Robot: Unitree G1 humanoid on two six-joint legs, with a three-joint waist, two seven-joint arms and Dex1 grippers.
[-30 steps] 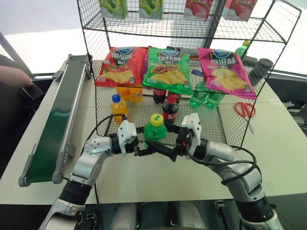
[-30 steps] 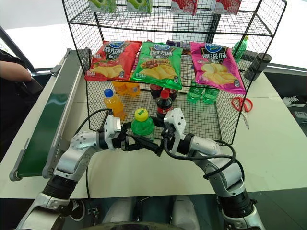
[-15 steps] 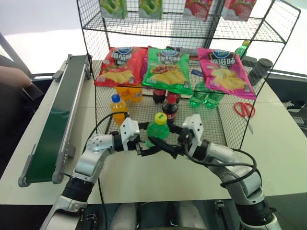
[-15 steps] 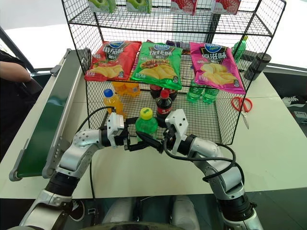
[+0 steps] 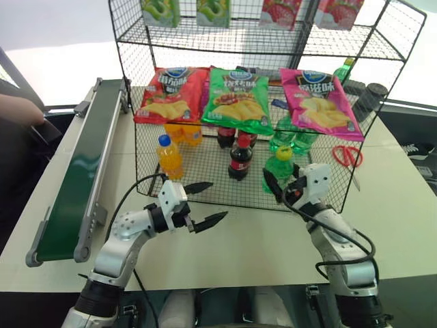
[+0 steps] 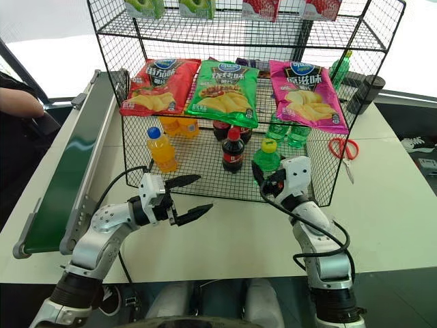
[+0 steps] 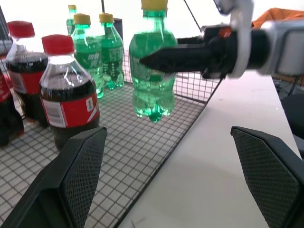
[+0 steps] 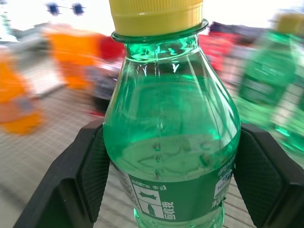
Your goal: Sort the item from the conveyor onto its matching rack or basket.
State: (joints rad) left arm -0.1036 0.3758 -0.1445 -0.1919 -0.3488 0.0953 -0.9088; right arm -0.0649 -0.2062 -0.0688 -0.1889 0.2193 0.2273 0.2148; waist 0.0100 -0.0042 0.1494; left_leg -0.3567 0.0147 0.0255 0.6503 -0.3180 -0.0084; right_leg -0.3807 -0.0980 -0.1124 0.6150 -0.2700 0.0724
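The item, a green bottle [image 5: 278, 166] with a yellow cap, is upright in my right gripper [image 5: 272, 182], which is shut on its body. In the left wrist view the bottle [image 7: 153, 71] hangs just above the mesh floor of the basket [image 5: 205, 169], near its front right edge. The right wrist view has the bottle [image 8: 171, 133] squeezed between both black pads. My left gripper [image 5: 218, 199] stands open over the white table in front of the basket, holding nothing. Along the table's left side runs the conveyor [image 5: 78, 171], its dark green belt bare.
In the basket stand an orange bottle [image 5: 168, 156], a cola bottle [image 5: 239, 157] and green bottles [image 5: 290, 140] at the back. Chip bags [image 5: 239, 99] hang above them. Red scissors [image 5: 348, 156] lie right of the rack. A person's arm [image 5: 17, 109] shows far left.
My left gripper let go of the green bottle and opened. My right gripper carried the bottle to the right and forward, over the basket.
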